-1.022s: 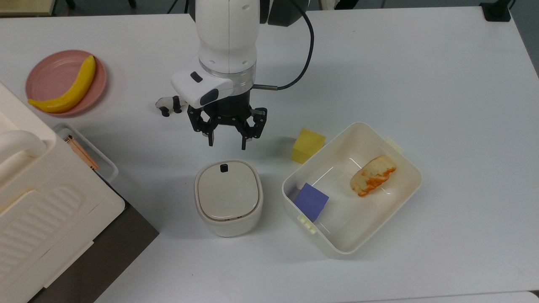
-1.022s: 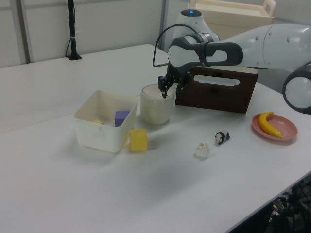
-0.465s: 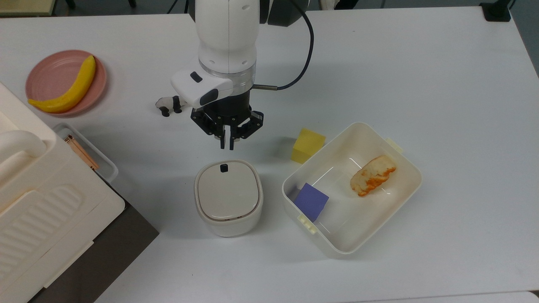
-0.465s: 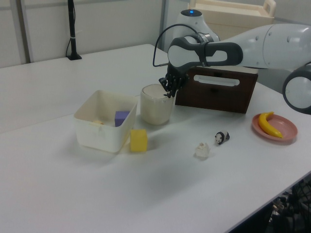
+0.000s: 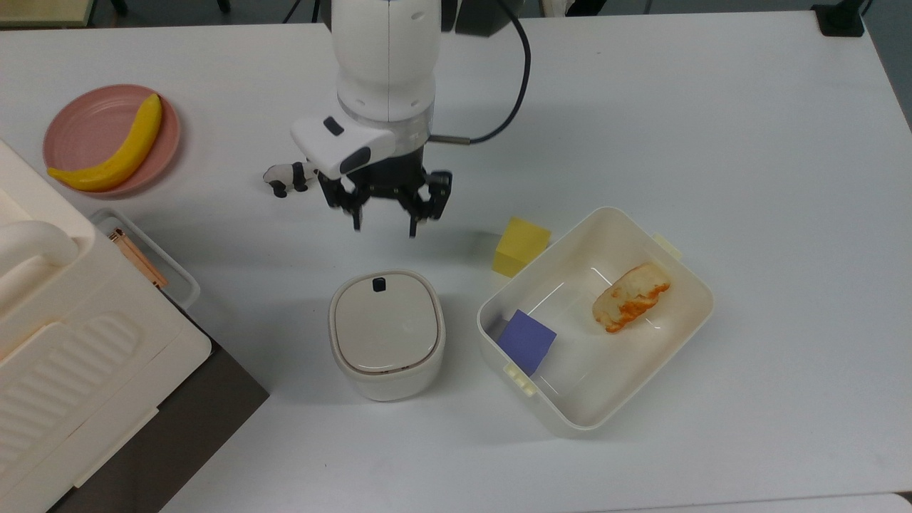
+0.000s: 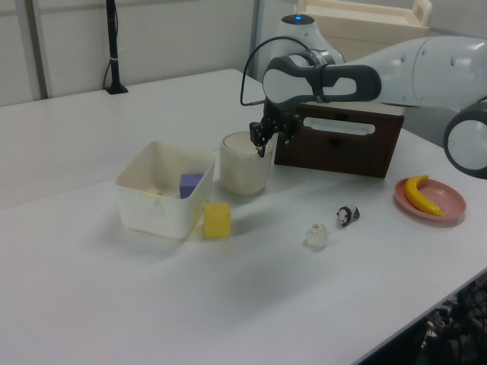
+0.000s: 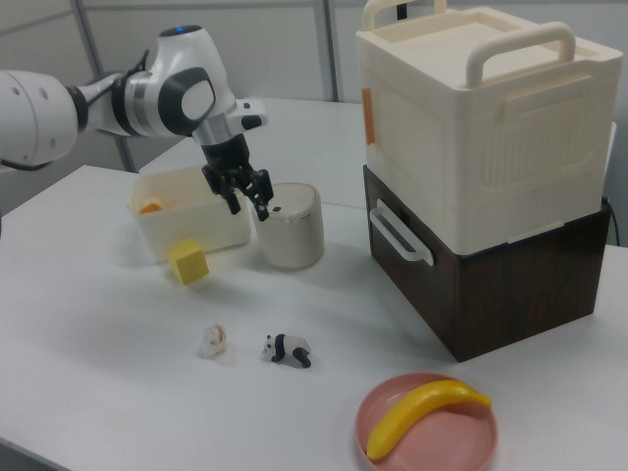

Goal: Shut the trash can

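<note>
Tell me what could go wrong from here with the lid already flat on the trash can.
The gripper hangs open off to one side of the black button on the trash can; a descent over it could press it and possibly pop the lid open. The yellow block and the panda figurine flank the gripper, so a low sideways sweep might knock them.

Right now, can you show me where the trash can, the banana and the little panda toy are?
trash can (image 5: pixel 385 331): top view, middle of its flat lid.
banana (image 5: pixel 121 155): top view, middle of the yellow fruit on the pink plate.
panda toy (image 7: pixel 287 349): right view, on its body.
</note>
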Tool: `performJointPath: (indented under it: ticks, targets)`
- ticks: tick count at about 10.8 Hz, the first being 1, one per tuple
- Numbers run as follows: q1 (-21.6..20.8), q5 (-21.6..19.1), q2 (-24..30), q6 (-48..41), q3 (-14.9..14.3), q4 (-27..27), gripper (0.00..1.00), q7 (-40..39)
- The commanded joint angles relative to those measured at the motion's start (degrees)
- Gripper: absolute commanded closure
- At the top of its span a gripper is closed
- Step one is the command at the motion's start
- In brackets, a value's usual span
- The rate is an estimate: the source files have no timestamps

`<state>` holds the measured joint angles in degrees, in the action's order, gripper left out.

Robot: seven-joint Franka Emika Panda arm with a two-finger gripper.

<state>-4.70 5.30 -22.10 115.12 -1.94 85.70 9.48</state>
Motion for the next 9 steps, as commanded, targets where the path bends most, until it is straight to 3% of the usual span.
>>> performJointPath:
  ticks: [1,5,9]
  targets:
    - [-0.49,0.06,6.8,-13.92,0.09,1.22,0.0,-0.07]
    - [-0.66,-0.37,9.79,-19.83,0.35,1.58,0.0,-0.16]
    - [-1.8,-5.2,11.19,-21.52,0.35,1.05,0.0,-0.07]
